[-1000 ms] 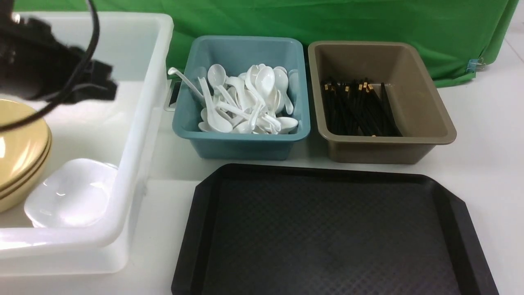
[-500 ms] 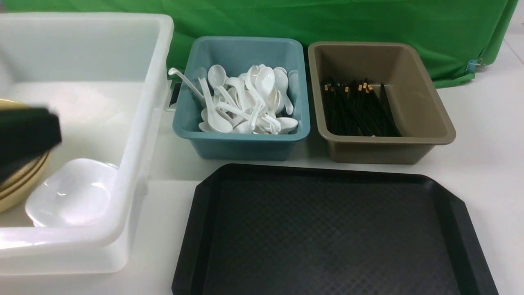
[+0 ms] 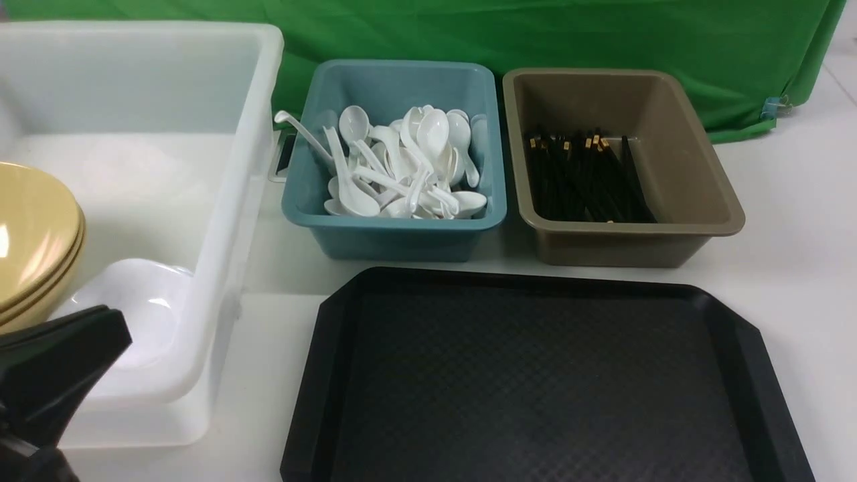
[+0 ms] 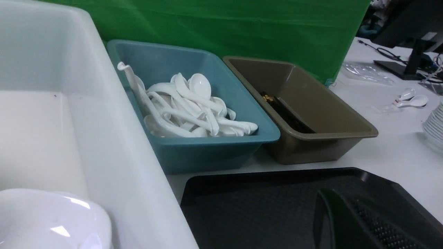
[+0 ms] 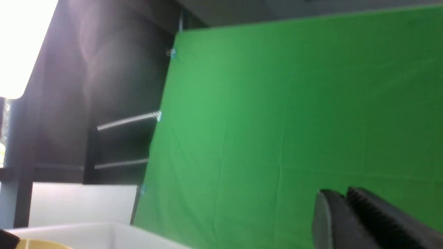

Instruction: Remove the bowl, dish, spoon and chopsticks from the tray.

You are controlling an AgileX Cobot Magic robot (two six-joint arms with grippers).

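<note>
Green cloth [image 3: 535,33] forms the backdrop behind a white counter [image 3: 790,221]. At the robot's left, a large white tub [image 3: 241,154] holds stacked mustard-yellow bowls [image 3: 33,227] and, beside them, white rounded-square dishes [image 3: 144,294]. To the right of that tub, a teal tub [image 3: 395,241] contains a heap of white soup spoons [image 3: 402,167], 1 with its handle over the rim; next to it, a brown tub [image 3: 622,248] holds black chopsticks [image 3: 589,181] with gold bands. Nearer the camera, the black tray [image 3: 535,375] lies flat with its textured surface exposed. The left jaws [image 3: 117,318] are together, near the white tub's front rim. The right jaws [image 5: 341,192] are together.
</note>
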